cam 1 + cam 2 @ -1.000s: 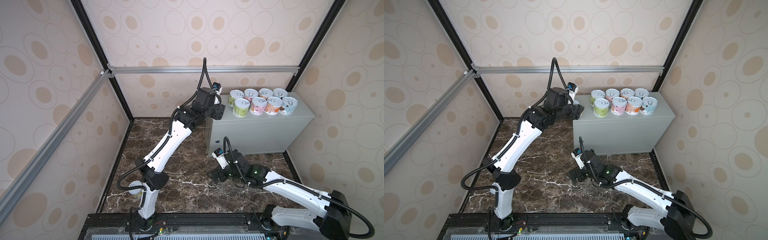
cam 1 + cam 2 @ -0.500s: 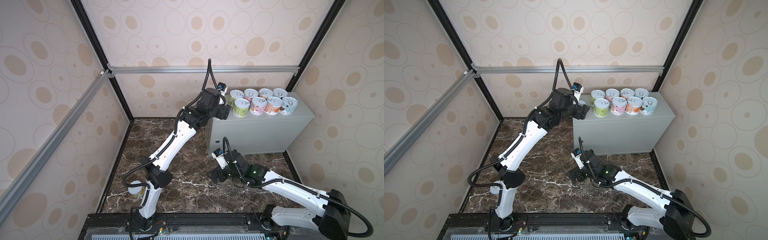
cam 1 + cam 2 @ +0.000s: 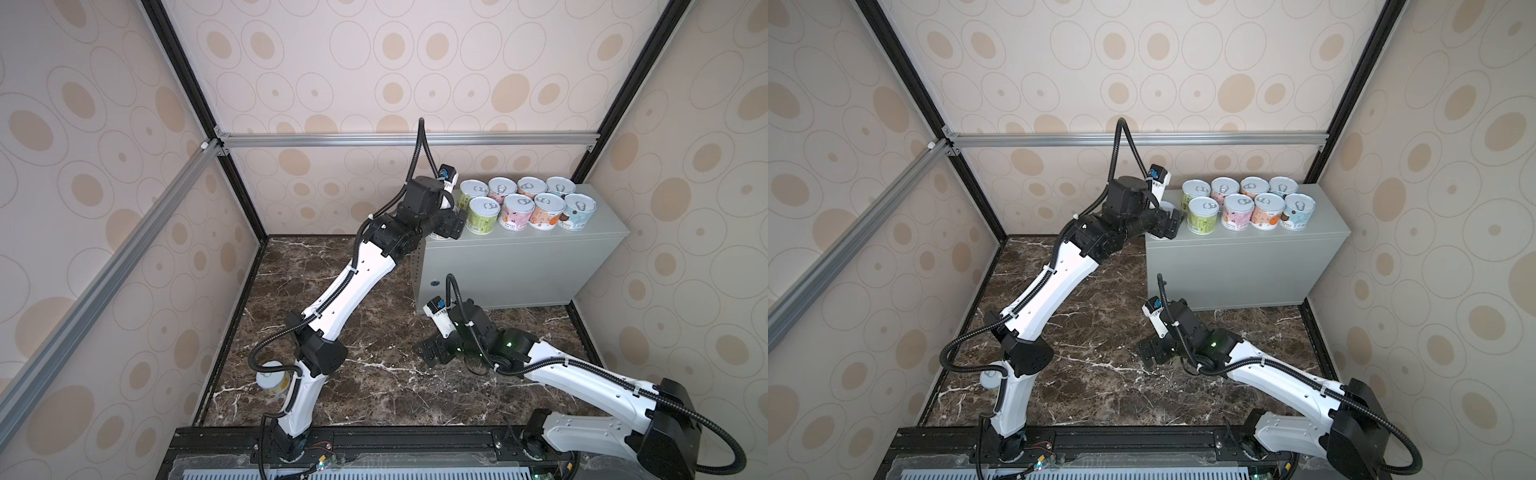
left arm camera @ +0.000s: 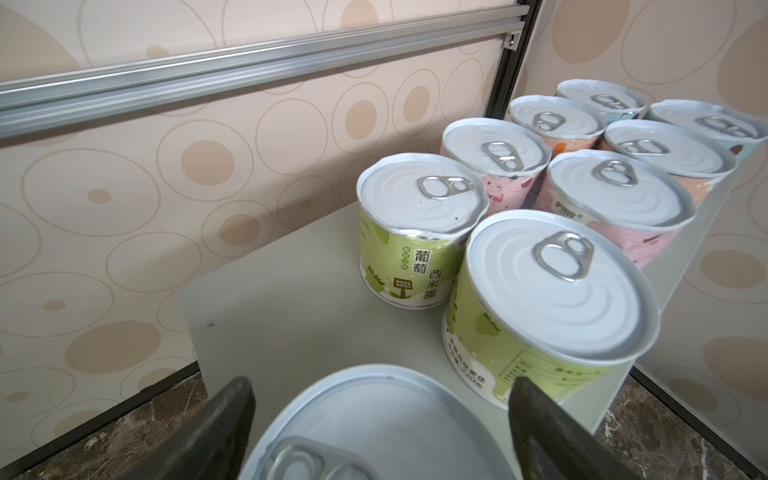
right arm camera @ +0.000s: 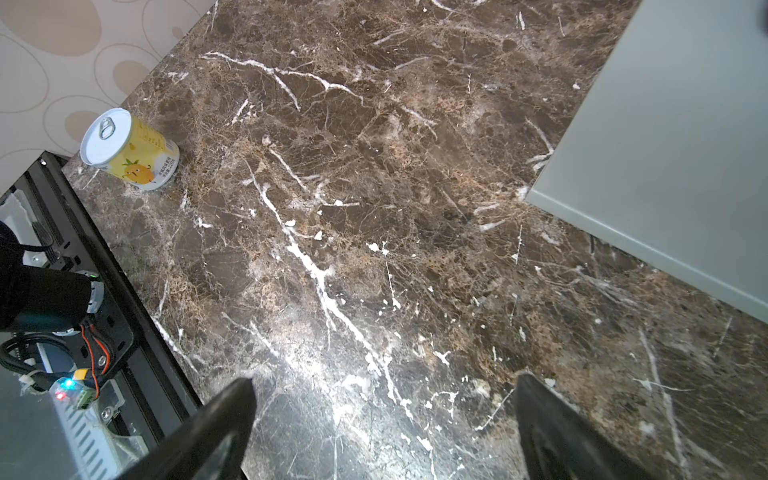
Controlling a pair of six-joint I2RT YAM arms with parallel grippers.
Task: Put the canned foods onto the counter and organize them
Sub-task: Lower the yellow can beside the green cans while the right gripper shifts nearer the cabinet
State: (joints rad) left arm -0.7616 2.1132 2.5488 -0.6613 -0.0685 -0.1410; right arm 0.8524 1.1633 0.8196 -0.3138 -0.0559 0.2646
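You have eight tins (image 3: 519, 204) on the bench (image 3: 607, 226), packed in two rows of four, touching, toward its right end. A ninth tin (image 4: 365, 415) stands on the bench's left front corner, just beside the front row, between the left fingers (image 4: 224, 424). A tenth tin (image 5: 129, 149) stands on the floor (image 5: 374, 208), well left of the bench, near the side wall (image 5: 41, 62).

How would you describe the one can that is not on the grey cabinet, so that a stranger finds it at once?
Look at the dark marble floor, at its near-left corner beside the left arm's base. One yellow can stands upright, a cartoon fruit on its label. It alone is on the floor; the other cans stand on the grey cabinet.
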